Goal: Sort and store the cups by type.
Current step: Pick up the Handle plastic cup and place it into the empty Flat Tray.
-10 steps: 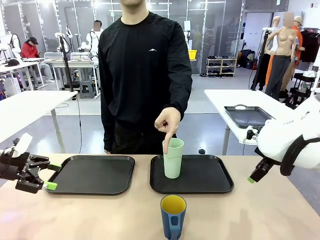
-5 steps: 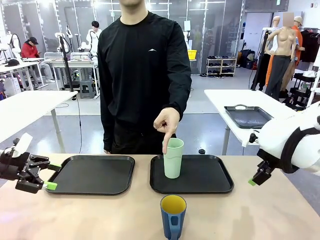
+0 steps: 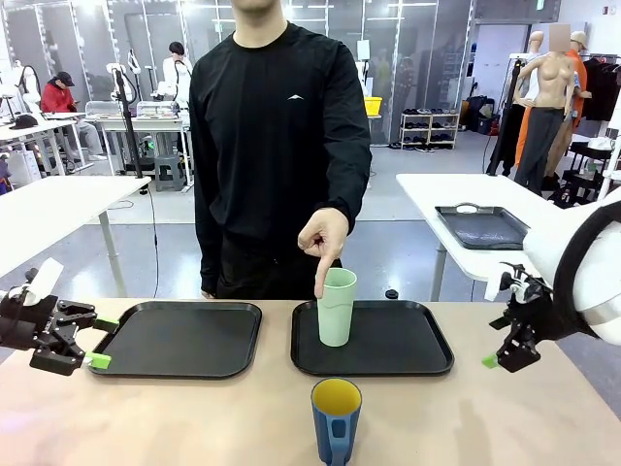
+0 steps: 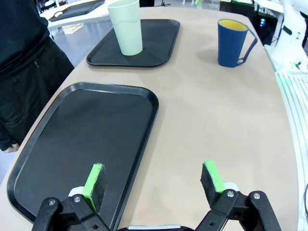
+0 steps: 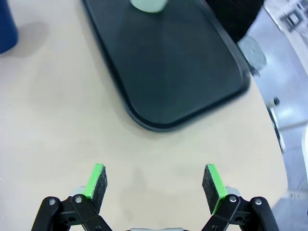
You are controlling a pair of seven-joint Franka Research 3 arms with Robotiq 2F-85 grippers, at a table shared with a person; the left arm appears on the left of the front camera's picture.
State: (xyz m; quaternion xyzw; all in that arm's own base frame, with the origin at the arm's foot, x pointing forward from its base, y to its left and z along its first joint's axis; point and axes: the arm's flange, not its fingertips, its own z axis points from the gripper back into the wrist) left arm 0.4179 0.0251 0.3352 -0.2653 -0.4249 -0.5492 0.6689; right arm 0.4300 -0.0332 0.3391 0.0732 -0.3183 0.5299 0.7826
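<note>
Task looks about half done at most. Tall pale mint-green plastic tumbler [image 3: 337,308] stands upright on the right-hand black plastic tray [image 3: 408,342], near that tray's left far part, so one type looks stored. The person's hand [image 3: 324,238] hangs over it with the index finger pointing down at the rim; cannot tell if the finger touches.

Short dark blue cup with yellow inside and a handle [image 3: 336,419] is upright on the bare tan desk [image 3: 194,417], at the near edge in front of the right-hand tray, on neither, handle turned toward the robot. That one is not sorted yet.

Left-hand black plastic tray [image 3: 179,338] has nothing on it, so by my read it is the likely spot for the blue cup.

Left tool [image 3: 101,342] hovers at the left tray's left edge, green pads wide apart, nothing between them. In its wrist view the left tool [image 4: 153,179] sits over the tray rim and desk, with the tumbler [image 4: 125,26] and the blue cup [image 4: 232,42] well apart from it, far up the desk.

Right tool [image 3: 497,357] hangs off the right side of the right tray, above the desk. Its wrist view shows the right tool [image 5: 154,180] with pads spread, holding nothing, over bare desk near the tray corner.

Left to do: grasp the blue cup, lift it, set it on a tray. No grasp started.
</note>
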